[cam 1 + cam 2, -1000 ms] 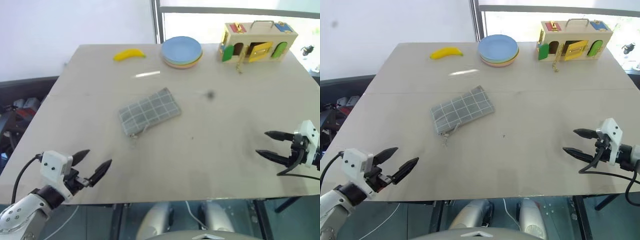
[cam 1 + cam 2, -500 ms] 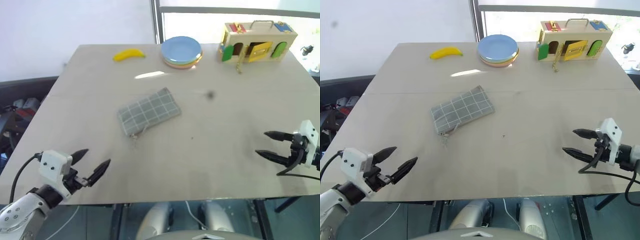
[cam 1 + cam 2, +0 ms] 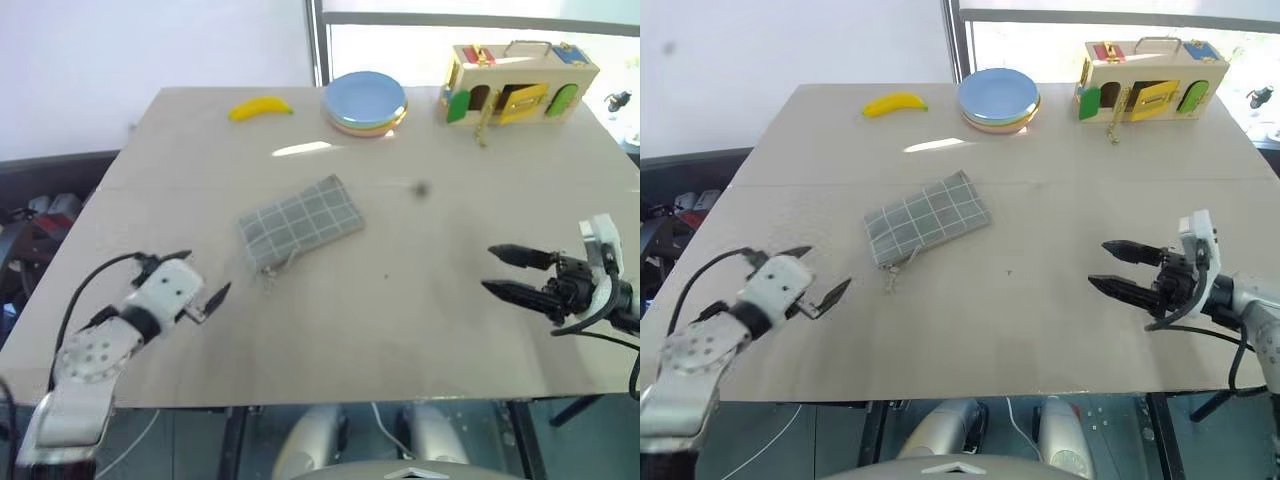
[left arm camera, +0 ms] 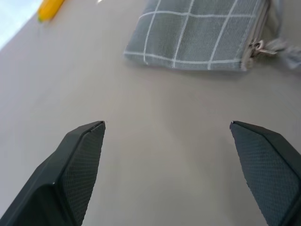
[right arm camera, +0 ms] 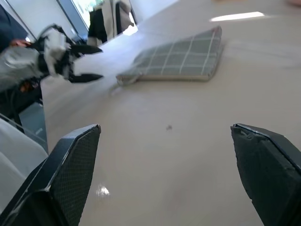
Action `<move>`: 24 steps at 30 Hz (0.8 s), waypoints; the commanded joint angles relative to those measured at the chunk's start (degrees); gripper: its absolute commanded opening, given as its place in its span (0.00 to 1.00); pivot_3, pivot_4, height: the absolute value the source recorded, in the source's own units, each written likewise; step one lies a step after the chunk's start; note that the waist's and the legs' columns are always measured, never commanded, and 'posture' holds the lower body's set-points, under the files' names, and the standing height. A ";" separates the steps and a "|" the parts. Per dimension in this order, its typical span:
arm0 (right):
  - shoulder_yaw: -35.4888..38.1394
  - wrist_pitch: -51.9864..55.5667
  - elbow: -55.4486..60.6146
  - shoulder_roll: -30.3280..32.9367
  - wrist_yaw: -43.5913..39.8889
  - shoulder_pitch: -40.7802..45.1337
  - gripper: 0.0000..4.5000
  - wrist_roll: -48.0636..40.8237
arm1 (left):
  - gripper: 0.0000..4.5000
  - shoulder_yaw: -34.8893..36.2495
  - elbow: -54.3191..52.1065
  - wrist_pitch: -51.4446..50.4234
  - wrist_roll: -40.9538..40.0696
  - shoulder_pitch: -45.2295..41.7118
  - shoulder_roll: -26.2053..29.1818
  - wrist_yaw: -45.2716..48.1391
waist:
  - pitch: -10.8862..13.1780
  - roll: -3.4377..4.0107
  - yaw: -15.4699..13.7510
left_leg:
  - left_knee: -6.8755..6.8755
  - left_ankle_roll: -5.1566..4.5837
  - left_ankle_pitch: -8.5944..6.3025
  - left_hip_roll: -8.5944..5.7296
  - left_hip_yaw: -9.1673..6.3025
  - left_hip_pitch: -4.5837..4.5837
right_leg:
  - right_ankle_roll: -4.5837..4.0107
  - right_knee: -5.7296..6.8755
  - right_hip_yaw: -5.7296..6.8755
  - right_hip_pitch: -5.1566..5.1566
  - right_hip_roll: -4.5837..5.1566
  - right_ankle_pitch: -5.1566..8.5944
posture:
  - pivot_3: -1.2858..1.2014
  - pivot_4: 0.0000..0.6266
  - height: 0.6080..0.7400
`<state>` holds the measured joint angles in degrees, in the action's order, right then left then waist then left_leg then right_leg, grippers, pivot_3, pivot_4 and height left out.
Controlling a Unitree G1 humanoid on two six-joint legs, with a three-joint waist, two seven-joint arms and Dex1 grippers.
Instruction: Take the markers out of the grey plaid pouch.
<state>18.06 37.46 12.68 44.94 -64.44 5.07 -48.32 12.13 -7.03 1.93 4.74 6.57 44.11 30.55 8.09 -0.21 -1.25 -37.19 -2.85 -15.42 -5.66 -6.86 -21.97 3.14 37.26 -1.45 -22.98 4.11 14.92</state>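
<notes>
Both wide apart and empty, left gripper [image 3: 820,276] and right gripper [image 3: 1116,267] touch nothing.

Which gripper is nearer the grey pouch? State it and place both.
Left. The left gripper hovers open just off the grey pouch's zip end, on its near-left side. The right gripper hangs open much farther off, across bare table to the pouch's right.

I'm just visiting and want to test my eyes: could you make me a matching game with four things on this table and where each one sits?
Things:
1. banana
2. stack of plates
3. toy house
4. grey plaid pouch

Places:
A. far right corner
B. middle of the table, nearest the grippers
C. far edge, left of the plates
D. far edge, between banana and toy house

Pairs: 1-C, 2-D, 3-A, 4-B
</notes>
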 commanded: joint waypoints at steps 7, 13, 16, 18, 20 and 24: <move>1.96 -2.14 2.60 -0.57 1.78 -1.19 1.00 0.23 | 0.98 -13.75 28.55 39.62 14.57 -18.44 5.68 -8.60 | 0.00 -0.01 0.19 | 0.00 0.01 0.02 -0.06 0.03 -0.13 | 0.02 -0.03 -0.03 -0.14 0.04 -0.01 | 0.52 0.24 1.00; 2.26 -3.33 2.68 -0.79 2.44 -1.98 1.00 0.47 | 0.98 -20.81 42.78 55.69 20.28 -27.95 4.63 -10.55 | 0.00 -0.01 0.39 | -0.06 0.01 0.03 -0.06 0.06 -0.16 | 0.02 0.19 -0.06 -0.23 0.04 -0.01 | 0.52 0.24 1.00; 2.49 -3.85 2.74 -0.78 2.76 -2.02 1.00 0.62 | 0.98 -24.19 47.96 58.61 25.81 -32.49 3.36 -13.92 | -0.02 -0.01 0.33 | -0.12 0.00 0.03 -0.08 0.12 -0.07 | 0.03 0.38 -0.11 -0.21 0.04 -0.01 | 0.52 0.24 1.00; 2.92 -4.04 2.82 -0.67 2.89 -2.26 1.00 0.57 | 0.98 -25.84 50.64 59.50 29.21 -34.98 2.63 -16.82 | -0.04 -0.01 0.15 | -0.15 -0.06 0.00 -0.10 0.12 -0.04 | 0.03 0.41 -0.10 -0.18 0.04 -0.01 | 0.52 0.24 1.00; 3.08 -4.34 2.87 -0.57 2.98 -2.81 1.00 0.91 | 0.98 -27.45 52.94 59.46 32.79 -37.22 2.02 -20.70 | -0.07 0.00 0.07 | -0.19 -0.08 0.00 -0.11 0.11 -0.01 | 0.03 0.46 -0.08 -0.14 0.04 -0.01 | 0.52 0.24 1.00; 3.08 -4.89 3.21 -0.51 3.05 -3.71 1.00 1.19 | 0.93 -29.88 55.52 58.82 37.13 -39.97 1.18 -26.62 | -0.10 0.02 0.02 | -0.22 -0.06 0.01 -0.13 0.12 0.01 | 0.04 0.51 -0.08 -0.13 0.04 -0.01 | 0.52 0.24 1.00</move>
<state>19.11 33.52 13.76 44.23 -61.35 1.41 -46.81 -15.45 46.62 61.38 38.35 -33.48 45.80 5.27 7.99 -0.19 -1.23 -37.42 -2.91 -15.41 -5.79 -6.73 -21.94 3.18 37.81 -1.55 -23.11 4.14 14.92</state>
